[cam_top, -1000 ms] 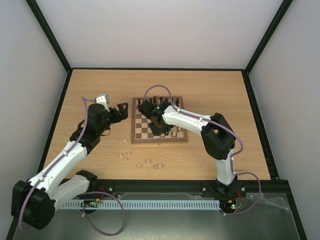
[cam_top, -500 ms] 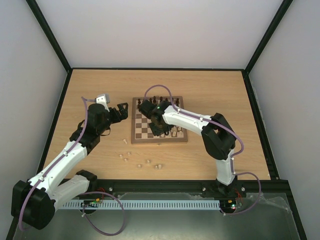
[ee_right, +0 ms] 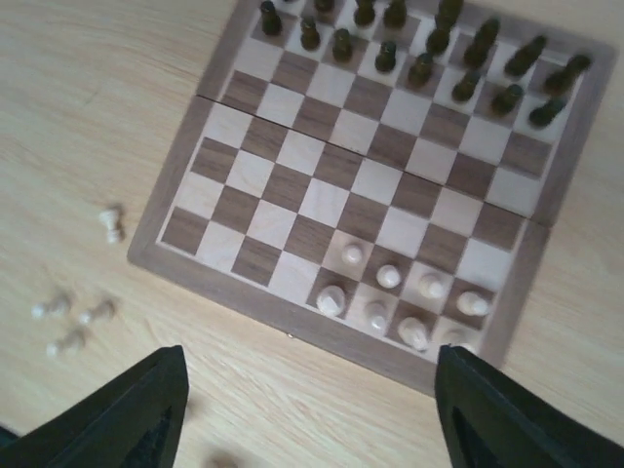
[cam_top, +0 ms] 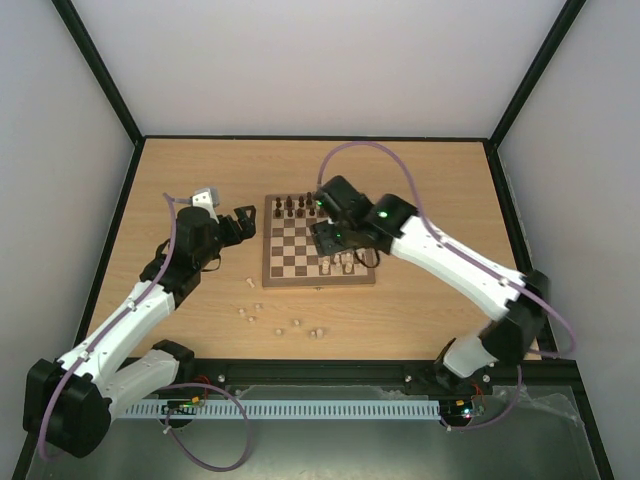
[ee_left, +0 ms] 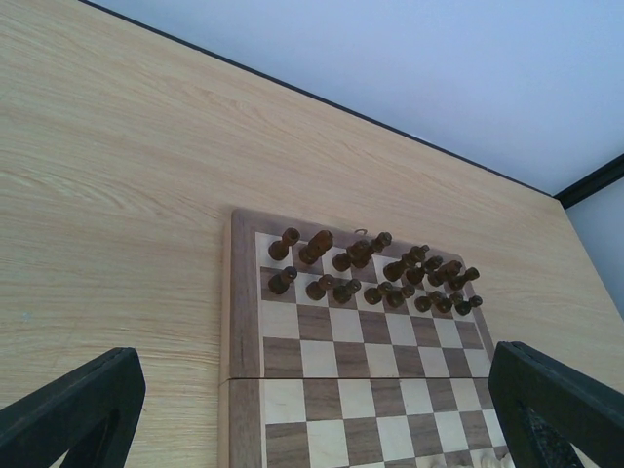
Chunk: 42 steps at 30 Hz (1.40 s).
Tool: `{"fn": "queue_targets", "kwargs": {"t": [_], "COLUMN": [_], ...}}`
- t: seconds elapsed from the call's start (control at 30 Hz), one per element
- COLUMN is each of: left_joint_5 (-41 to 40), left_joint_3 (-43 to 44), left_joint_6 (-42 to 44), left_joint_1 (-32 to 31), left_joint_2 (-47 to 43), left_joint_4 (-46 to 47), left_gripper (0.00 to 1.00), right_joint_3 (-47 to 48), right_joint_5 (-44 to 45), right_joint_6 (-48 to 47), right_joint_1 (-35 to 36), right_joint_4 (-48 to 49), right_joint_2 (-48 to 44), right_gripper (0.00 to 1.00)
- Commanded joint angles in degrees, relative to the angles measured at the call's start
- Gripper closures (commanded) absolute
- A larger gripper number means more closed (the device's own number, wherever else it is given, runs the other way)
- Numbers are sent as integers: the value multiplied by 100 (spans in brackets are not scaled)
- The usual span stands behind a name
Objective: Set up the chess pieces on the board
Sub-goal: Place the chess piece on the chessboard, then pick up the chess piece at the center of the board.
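Note:
The board [cam_top: 290, 250] lies at mid-table. Dark chess pieces [cam_top: 300, 207] fill its two far rows, also seen in the left wrist view [ee_left: 370, 273] and the right wrist view [ee_right: 419, 49]. Several pale pieces [ee_right: 400, 292] stand in the near right corner of the board [ee_right: 283, 195]. My right gripper [cam_top: 335, 238] hovers above that corner, open, with nothing between its fingers [ee_right: 146, 409]. Off the board's left edge, my left gripper [cam_top: 245, 222] is open and empty, looking across the board [ee_left: 292, 351].
Loose pale pieces lie on the table in front of the board's left half [cam_top: 290, 322], one nearer the board [cam_top: 247, 282]; the right wrist view shows them too [ee_right: 73, 317]. Black frame rails edge the table.
My right gripper has opened and risen off the board's near rows, and its arm has swung out to the right. The left arm has not moved.

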Motion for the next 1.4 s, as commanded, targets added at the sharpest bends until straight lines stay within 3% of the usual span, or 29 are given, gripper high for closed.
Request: {"fn": "queue_targets", "kwargs": {"t": [0.0,0.07,0.37,0.73,0.93,1.37], "left_joint_5": [-27,-13,131,405,475,119], "left_joint_3": [43,40,15,-124,-236,-150], "left_joint_6": [12,24,50,2,22,115], "left_joint_1": [32,23,-11,-65,-98,-109], "left_joint_2": [27,-8,-14,504,561,541], "left_joint_4": [-6,-10,90,509,750,540], "left_gripper": [1,0,0,1,0,0], "right_joint_3": [-635,-992,-2884,-3357,-4376,-4920], "right_joint_5": [-47,46,695,331,351,393], "right_joint_6": [-21,-23,-215,172,290,311], "right_joint_1": [-16,-18,-21,-20,-18,-23], "right_joint_4": [135,434,2251,2847,3874,4188], "right_joint_2": [-1003,-1380,-2810,-3622,-4250,-4180], "right_gripper": [18,1,1,1,1,1]}}
